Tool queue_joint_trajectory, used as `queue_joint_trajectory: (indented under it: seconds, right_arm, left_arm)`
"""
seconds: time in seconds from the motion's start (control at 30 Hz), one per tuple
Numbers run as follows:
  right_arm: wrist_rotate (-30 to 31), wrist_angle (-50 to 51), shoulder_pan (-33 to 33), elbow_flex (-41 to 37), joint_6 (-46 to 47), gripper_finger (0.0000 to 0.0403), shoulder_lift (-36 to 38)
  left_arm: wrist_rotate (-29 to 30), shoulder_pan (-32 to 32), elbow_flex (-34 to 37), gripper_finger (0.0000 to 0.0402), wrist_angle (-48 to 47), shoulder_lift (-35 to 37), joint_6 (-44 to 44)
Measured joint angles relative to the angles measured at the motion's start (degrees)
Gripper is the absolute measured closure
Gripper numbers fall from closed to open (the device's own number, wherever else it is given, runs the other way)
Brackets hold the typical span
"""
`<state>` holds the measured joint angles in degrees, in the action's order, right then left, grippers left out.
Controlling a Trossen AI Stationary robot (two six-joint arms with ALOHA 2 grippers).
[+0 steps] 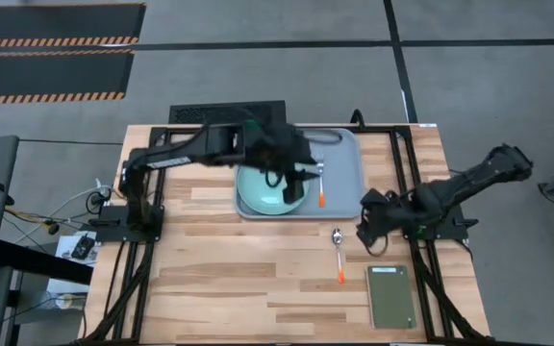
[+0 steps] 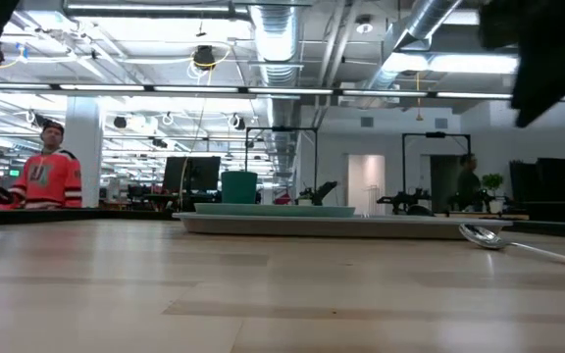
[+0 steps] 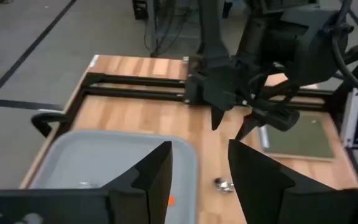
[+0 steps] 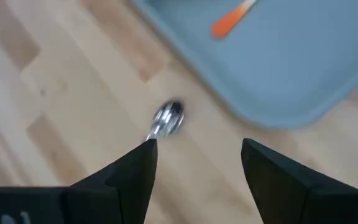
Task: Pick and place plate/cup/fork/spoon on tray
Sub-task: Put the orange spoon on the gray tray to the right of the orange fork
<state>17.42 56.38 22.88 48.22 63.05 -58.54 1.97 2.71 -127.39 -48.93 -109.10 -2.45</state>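
Spoon left on the table, just outside the tray.

The spoon (image 1: 338, 247) was seen beside the tray (image 1: 346, 154); the right gripper (image 4: 194, 158) was held wide above it, the left gripper (image 3: 197, 165) spread empty over the tray.

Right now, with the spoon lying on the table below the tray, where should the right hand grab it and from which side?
Probably the orange handle of the spoon, taken from straight above. It lies flat on the wood with its bowl toward the tray, so fingers closing across the narrow handle should hold better than on the rounded bowl. The right hand hangs open beside it, near the bowl end.
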Motion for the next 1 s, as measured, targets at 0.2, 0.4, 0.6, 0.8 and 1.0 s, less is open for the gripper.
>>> queue_joint_trajectory:
  seconds: [0.2, 0.4, 0.6, 0.8, 1.0]
  right_arm:
    - [1.4, 0.4, 11.8, -0.1, 11.7, 0.0143, 0.7]
    - [5.7, 2.9, 19.0, -0.1, 19.8, 0.0143, 0.7]
    - [6.5, 6.2, 22.3, -0.1, 24.0, 0.0143, 0.8]
    - [6.6, 6.3, 23.3, -0.1, 25.1, 0.0143, 0.9]
    - [5.1, 6.1, 23.4, -0.1, 25.2, 0.0143, 0.8]
  left_arm:
    - [13.4, -7.5, 0.0, 0.0254, 1.4, -3.5, -11.3]
    - [34.5, -12.4, 0.2, 0.0247, 1.2, -15.6, -21.4]
    - [23.6, -12.4, 0.3, 0.0246, 8.6, -26.8, -18.7]
    - [10.2, -8.6, 0.2, 0.0246, 16.4, -30.8, -16.2]
    - [-4.7, -4.0, 0.1, 0.0246, 15.8, -32.0, -13.1]
